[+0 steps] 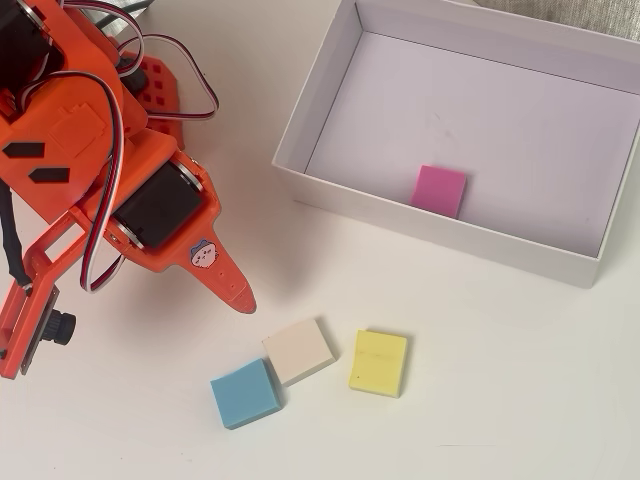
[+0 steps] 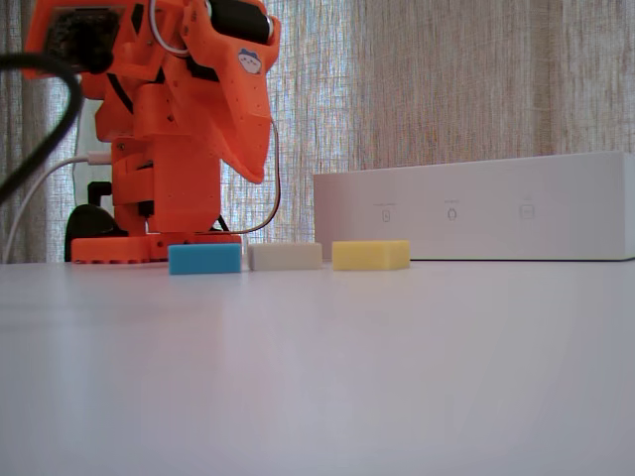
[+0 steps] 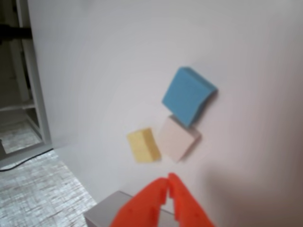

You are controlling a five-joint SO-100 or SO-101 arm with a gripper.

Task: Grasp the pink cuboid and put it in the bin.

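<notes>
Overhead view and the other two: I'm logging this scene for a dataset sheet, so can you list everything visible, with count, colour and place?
pink cuboid: one, bright pink, lying flat on the bin floor against its near wall in the overhead view.
bin: one, white walls with a pale lilac floor, upper right of the overhead view.
blue block: one, blue, on the table outside the bin, corner to corner with the beige block.
beige block: one, beige, between the blue and yellow blocks.
yellow block: one, yellow, right of the beige block, with a small gap.
table: one, white.
curtain: pale, behind the table in the fixed view.
arm: one, orange, left side.
gripper: orange, fingertips together, holding nothing.
</notes>
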